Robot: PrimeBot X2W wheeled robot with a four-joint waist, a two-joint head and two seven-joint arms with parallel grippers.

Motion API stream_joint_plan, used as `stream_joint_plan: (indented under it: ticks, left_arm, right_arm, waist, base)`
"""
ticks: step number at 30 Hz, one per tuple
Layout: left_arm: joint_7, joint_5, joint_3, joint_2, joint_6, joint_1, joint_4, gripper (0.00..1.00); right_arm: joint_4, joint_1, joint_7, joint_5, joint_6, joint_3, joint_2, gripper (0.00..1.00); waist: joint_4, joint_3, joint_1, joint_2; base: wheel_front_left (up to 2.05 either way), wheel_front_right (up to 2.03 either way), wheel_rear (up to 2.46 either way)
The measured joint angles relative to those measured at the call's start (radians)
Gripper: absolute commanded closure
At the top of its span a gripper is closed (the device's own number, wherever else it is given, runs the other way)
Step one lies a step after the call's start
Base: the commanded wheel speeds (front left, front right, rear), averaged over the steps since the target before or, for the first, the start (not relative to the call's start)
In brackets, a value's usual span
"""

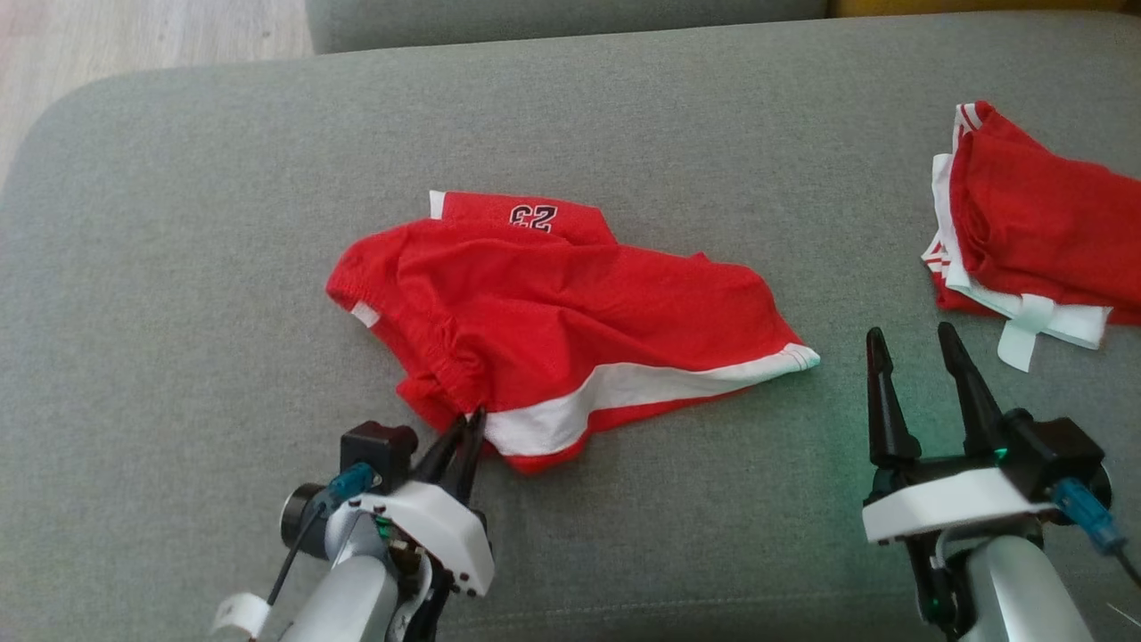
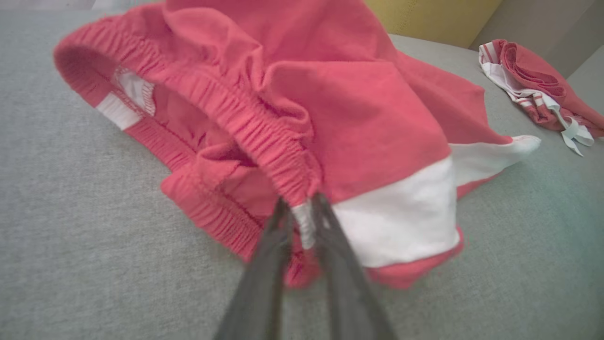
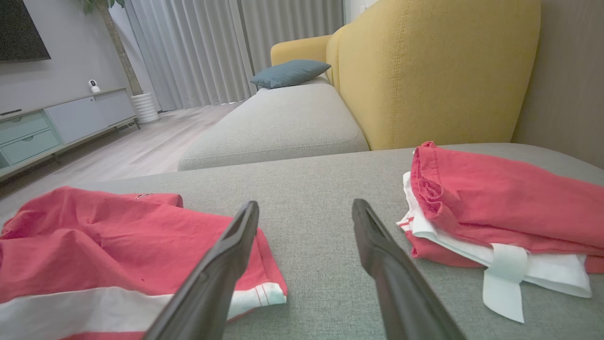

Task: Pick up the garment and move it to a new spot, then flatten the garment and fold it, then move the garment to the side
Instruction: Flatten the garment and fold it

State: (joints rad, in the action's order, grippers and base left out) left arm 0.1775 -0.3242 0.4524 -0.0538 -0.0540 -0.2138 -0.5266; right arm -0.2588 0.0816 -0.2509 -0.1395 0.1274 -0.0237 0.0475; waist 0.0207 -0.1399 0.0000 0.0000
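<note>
Red shorts (image 1: 553, 303), crumpled, lying on grey cushion (image 1: 178, 267).
Left gripper (image 1: 471, 421) pinching the waistband edge; right gripper (image 1: 916, 343) hovering with fingers apart, near folded red pile (image 1: 1043, 223).

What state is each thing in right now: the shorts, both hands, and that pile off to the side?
red shorts: crumpled, not folded, lying on the grey cushion.
left hand: shut on the red shorts at the waistband's near edge.
right hand: open, empty, apart from the shorts.
folded pile: red and white clothes, folded and stacked at the cushion's right.
</note>
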Motion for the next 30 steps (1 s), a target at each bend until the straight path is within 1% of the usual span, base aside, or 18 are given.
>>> stream_joint_plan:
  ticks: [7,15,24,30]
  left_arm:
    - [0.011,-0.004,0.016,0.000,-0.005,0.000,-0.005,1.00]
    - [0.049,-0.004,0.007,-0.003,0.005,0.000,0.042,1.00]
    - [0.059,-0.004,0.000,-0.006,0.018,0.005,0.074,1.00]
    - [0.059,-0.004,0.006,-0.011,0.019,0.007,0.086,1.00]
  right_arm:
    - [-0.015,0.013,0.000,0.000,0.000,0.003,0.000,0.00]
    - [-0.094,0.012,0.006,0.001,0.000,-0.008,0.000,0.00]
    - [-0.167,0.012,0.061,0.006,0.000,-0.038,0.000,0.00]
    - [-0.214,0.016,0.085,-0.001,0.000,-0.057,0.000,0.00]
  waist:
    - [-0.004,0.004,0.0000,0.0000]
    - [-0.019,0.028,0.0000,0.0000]
    - [-0.027,0.050,0.0000,0.0000]
    - [-0.031,0.052,0.0000,0.0000]
  base:
    - [0.00,0.00,0.00]
    - [0.00,0.00,0.00]
    - [0.00,0.00,0.00]
    - [0.00,0.00,0.00]
